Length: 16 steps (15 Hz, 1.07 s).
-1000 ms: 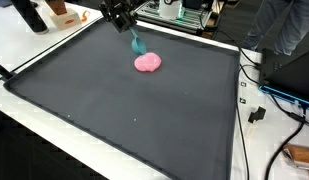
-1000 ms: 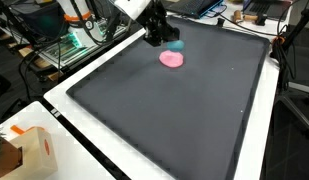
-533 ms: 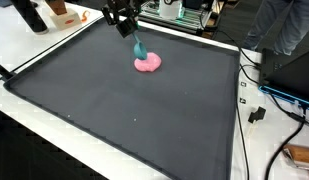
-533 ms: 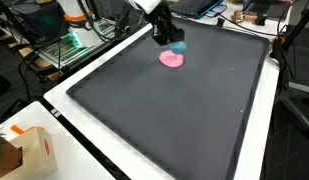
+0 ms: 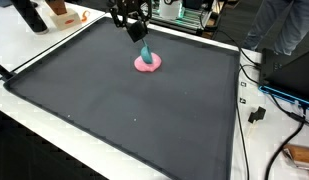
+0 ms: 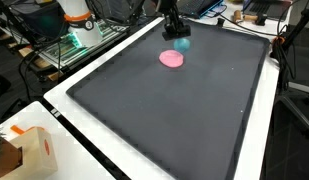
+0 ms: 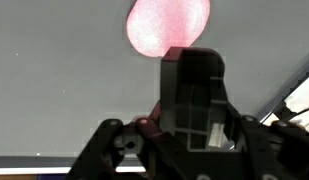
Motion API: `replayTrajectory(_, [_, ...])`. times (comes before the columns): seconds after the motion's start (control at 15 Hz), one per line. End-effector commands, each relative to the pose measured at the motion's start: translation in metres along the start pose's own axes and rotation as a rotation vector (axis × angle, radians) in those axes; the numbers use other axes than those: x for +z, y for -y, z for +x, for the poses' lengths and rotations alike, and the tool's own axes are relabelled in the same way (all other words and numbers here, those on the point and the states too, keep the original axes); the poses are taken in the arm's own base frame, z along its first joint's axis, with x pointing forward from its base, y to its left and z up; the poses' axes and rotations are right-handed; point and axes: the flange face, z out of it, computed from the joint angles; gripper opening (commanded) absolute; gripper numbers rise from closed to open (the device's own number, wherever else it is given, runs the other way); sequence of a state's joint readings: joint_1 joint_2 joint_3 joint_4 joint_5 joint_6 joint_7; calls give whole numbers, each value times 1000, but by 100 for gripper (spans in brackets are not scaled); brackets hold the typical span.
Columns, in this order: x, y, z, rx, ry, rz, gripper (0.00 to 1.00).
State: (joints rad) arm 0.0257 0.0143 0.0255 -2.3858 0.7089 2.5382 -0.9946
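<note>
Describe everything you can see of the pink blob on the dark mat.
The pink blob is round, low and soft-looking, with a mottled surface in the wrist view. It lies flat on the dark mat, near one edge. A teal item held by the tool hangs just over it; whether they touch is unclear.

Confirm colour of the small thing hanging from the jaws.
Teal. The small teal object hanging from the jaws shows best in an exterior view.

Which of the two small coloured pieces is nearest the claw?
The small teal piece, hanging right at the tips of the claw. The round flat pink piece lies on the black mat, clear of the claw.
</note>
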Motion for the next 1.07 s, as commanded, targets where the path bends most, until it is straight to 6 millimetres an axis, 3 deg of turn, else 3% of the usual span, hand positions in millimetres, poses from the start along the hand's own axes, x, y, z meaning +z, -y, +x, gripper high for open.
replayTrajectory(0.0, [2, 26, 14, -49, 32, -72, 29])
replayTrajectory(0.8, [5, 98, 43, -172, 138, -291, 29])
replayTrajectory(0.87, [11, 85, 47, -168, 128, -270, 54])
replayTrajectory(1.0, [10, 94, 49, -175, 126, -277, 54])
